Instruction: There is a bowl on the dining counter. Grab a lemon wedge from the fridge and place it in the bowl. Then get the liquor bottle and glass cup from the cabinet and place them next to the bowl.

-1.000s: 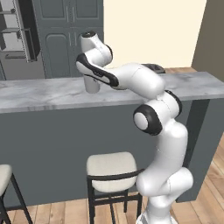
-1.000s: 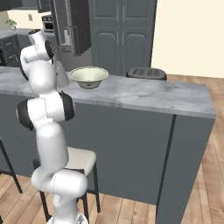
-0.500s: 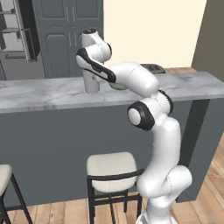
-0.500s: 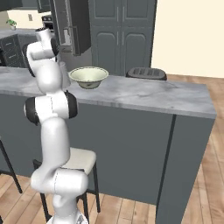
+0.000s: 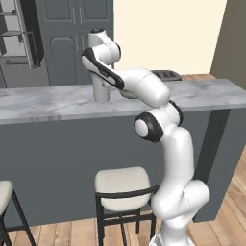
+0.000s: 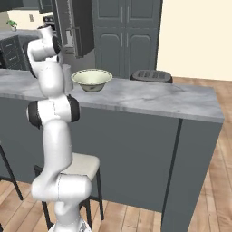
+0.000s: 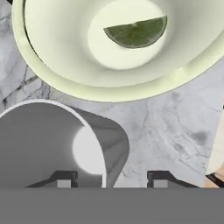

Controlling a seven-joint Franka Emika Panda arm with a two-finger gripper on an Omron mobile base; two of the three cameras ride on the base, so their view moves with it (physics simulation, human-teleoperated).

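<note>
Standing just beside the bowl (image 7: 109, 83), the glass cup (image 7: 52, 144) looks rigid, slick, breakable. The gripper (image 7: 111, 178) has its fingers parted around the cup's wall; grasp its straight sides.

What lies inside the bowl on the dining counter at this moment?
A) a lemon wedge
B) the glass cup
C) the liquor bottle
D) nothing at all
A: in the hand view a greenish lemon wedge rests on the floor of the bowl, while the cup stands on the counter outside it.

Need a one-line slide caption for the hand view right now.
Glass cup standing on the marble dining counter beside the bowl, lemon wedge inside.
</note>
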